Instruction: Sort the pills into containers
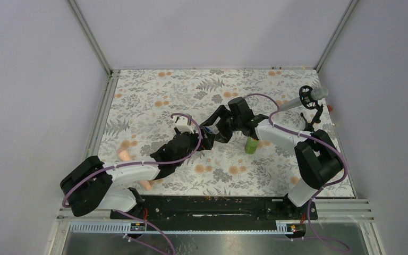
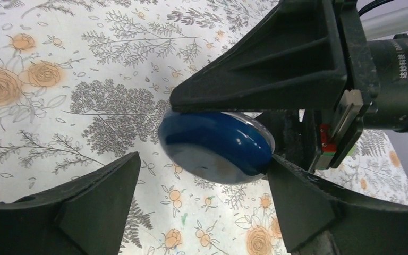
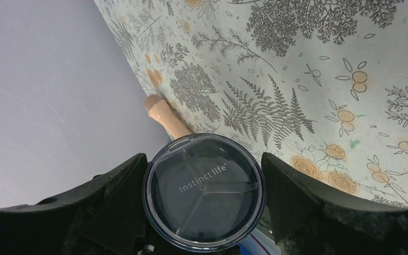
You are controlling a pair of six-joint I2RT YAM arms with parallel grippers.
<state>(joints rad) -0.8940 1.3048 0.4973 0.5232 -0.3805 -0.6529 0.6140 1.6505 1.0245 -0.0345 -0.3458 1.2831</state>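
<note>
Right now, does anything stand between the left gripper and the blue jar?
Nothing visible does. The left gripper is open, and the blue jar sits just ahead of its fingers. The right gripper, though, is shut on the jar from the opposite side.

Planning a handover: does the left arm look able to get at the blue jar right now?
Probably yes. The left hand is open and faces the blue jar with nothing between, though the right hand clamps it, leaving only its free edge.
</note>
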